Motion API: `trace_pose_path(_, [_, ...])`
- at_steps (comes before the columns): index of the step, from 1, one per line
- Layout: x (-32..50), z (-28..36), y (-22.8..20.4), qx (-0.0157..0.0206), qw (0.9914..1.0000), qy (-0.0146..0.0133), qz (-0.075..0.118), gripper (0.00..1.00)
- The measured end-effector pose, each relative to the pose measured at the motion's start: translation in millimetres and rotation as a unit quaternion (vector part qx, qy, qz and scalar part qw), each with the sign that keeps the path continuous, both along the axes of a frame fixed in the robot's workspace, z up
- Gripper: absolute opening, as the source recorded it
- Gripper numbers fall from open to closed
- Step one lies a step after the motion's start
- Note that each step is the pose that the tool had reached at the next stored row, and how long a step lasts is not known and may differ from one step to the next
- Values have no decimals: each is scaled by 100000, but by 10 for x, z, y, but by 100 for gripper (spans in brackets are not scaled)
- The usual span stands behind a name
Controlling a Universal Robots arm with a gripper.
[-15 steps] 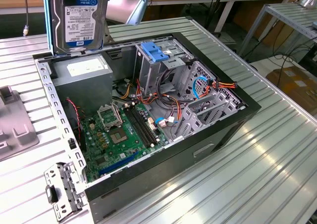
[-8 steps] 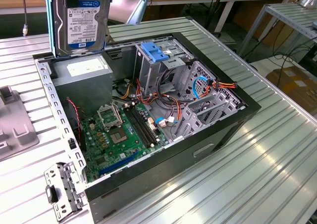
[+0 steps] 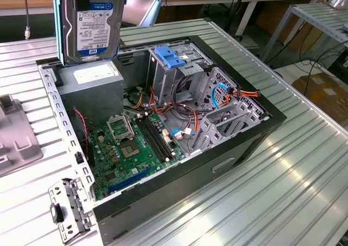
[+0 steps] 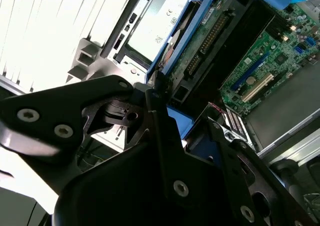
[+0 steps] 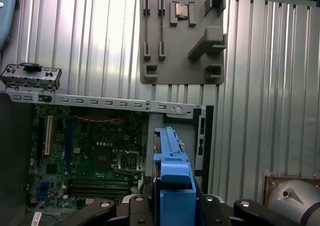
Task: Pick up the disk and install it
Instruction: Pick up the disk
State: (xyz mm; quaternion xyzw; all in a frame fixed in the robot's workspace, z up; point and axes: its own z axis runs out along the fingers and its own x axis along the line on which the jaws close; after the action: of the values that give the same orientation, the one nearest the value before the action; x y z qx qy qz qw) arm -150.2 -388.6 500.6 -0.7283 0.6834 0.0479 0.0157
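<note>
The disk (image 3: 89,23), a silver-black hard drive with a white label and blue side rails, hangs upright in the air above the back corner of the open computer case, at the exterior view's upper left. In the first wrist view the disk (image 5: 172,168) is edge-on, its blue rail between the black fingers of my gripper (image 5: 172,206), which is shut on it. The second wrist view has the disk's green circuit-board underside (image 4: 202,48) beyond the black gripper body. The case's power supply lies directly under the disk.
The open case (image 3: 244,134) lies on a ribbed metal table, with the motherboard (image 3: 130,145), a grey power-supply box (image 3: 89,80), a drive cage with a blue latch handle (image 3: 173,58) and loose cables. A grey fixture (image 3: 16,142) and a metal bracket (image 3: 68,208) lie beside it.
</note>
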Motion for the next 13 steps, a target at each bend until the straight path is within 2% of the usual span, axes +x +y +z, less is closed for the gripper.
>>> trace_pose_path(6, [24, -1, -55, 0, 100000, 1, -3, 37])
trace_pose_path(13, [52, -4, -144, 4, 100000, -1, -2, 37])
